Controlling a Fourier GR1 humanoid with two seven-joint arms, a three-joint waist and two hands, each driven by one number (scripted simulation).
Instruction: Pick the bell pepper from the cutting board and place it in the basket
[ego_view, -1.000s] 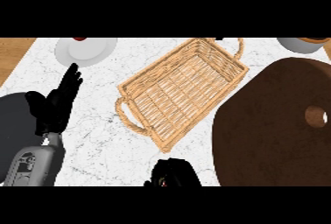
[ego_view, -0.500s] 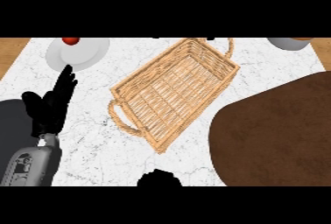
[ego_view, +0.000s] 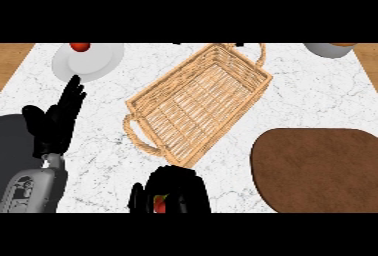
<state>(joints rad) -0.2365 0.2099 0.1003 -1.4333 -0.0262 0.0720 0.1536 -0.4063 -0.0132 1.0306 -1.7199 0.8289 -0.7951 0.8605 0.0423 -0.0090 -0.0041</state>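
My right black hand (ego_view: 173, 192) is at the near edge, centre-left, fingers curled round the red bell pepper (ego_view: 159, 201). Only a sliver of red and a touch of green shows between the fingers, so the pepper is mostly hidden. It is off the dark brown rounded cutting board (ego_view: 319, 167), which sits near right, and is carried just on the near side of the woven wicker basket (ego_view: 199, 102).

Handling, as I judge it: light, hollow, stiff skin, smooth and a bit slippery, bruises if squeezed. Best hold is round the wide body, not the stem. That looks like how I have it.

Orientation: can't tell the pepper's long axis or where the stem points; too much is covered. The green bit might be the stem end, facing near.

The basket's long axis runs diagonally from near left to far right, with a handle at each end. The near handle is closest to my right hand.

My left black hand (ego_view: 55, 120) rests at the left, fingers straight and pointing far, holding nothing.

A white round plate (ego_view: 87, 61) with a red item sits far left.
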